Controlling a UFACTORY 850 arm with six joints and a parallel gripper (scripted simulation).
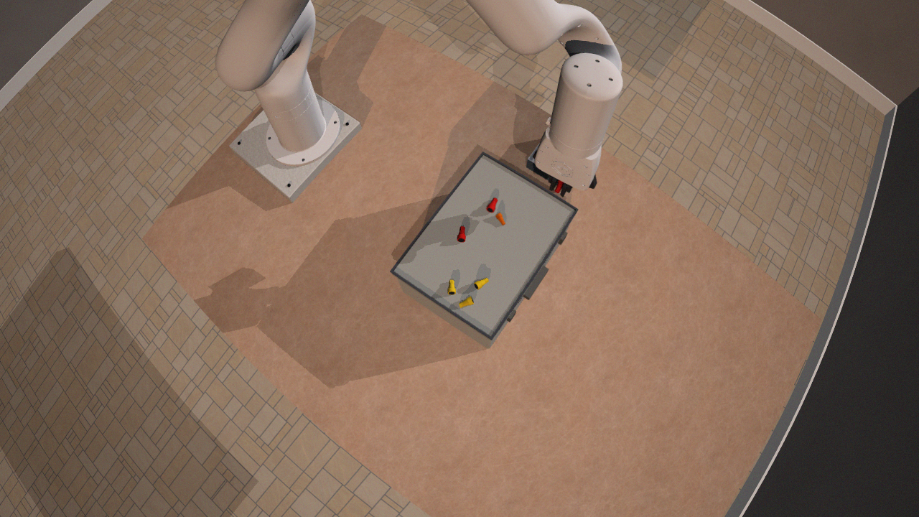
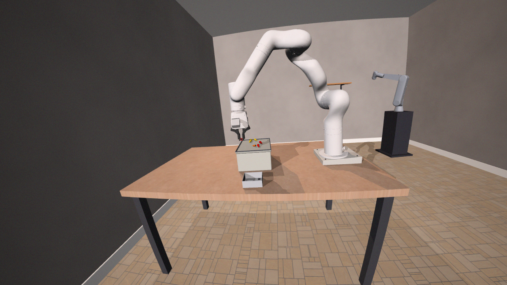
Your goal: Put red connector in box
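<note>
My gripper [image 1: 558, 187] [image 2: 241, 138] is shut on a red connector [image 1: 558, 186] [image 2: 241, 139]. It holds the connector in the air, just off the corner of the grey tool case lid [image 1: 514, 257] [image 2: 263, 147]. Two more red connectors [image 1: 491, 205] [image 1: 461, 233] lie on the lid, and both show in the exterior view [image 2: 260, 142]. The open steel junction box [image 2: 252, 180] stands on the table next to the case. In the top view only a dark corner of the junction box [image 1: 533, 160] shows under my wrist.
An orange connector [image 1: 500, 219] and three yellow connectors [image 1: 451, 287] [image 1: 481, 283] [image 1: 466, 301] lie on the lid. The arm's base plate [image 1: 257, 154] [image 2: 336, 157] is bolted to the table. A second arm on a black pedestal [image 2: 396, 132] stands off the table.
</note>
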